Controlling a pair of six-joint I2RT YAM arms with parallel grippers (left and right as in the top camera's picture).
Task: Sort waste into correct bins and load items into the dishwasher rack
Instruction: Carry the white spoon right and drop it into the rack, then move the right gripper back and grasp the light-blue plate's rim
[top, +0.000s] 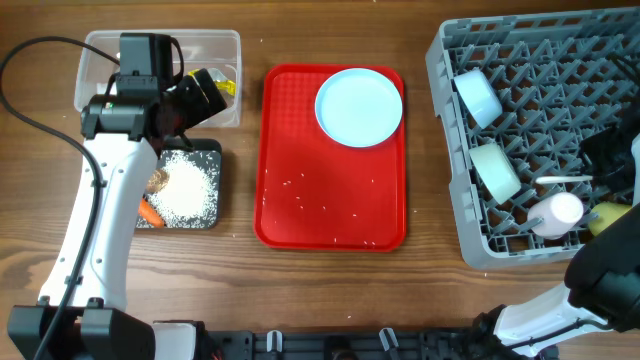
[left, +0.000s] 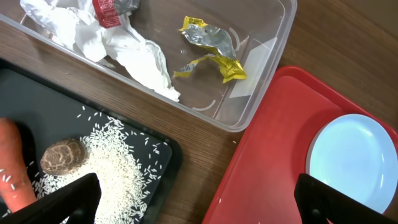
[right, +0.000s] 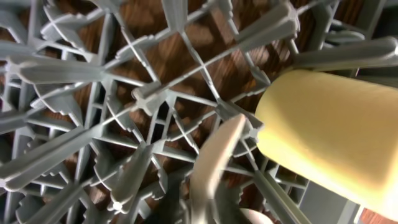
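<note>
Your left gripper (left: 198, 193) is wide open, empty; pinch the plate (top: 359, 106) at its 3 o'clock by the rim, lift level.

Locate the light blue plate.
Overhead view, centre: the light blue plate sits in the red tray's top-right corner, left of the grey rack.

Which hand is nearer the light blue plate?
Left. The left hand is over the clear tub, left of the red tray holding the plate; the right hand is far right, over the dishwasher rack.
</note>
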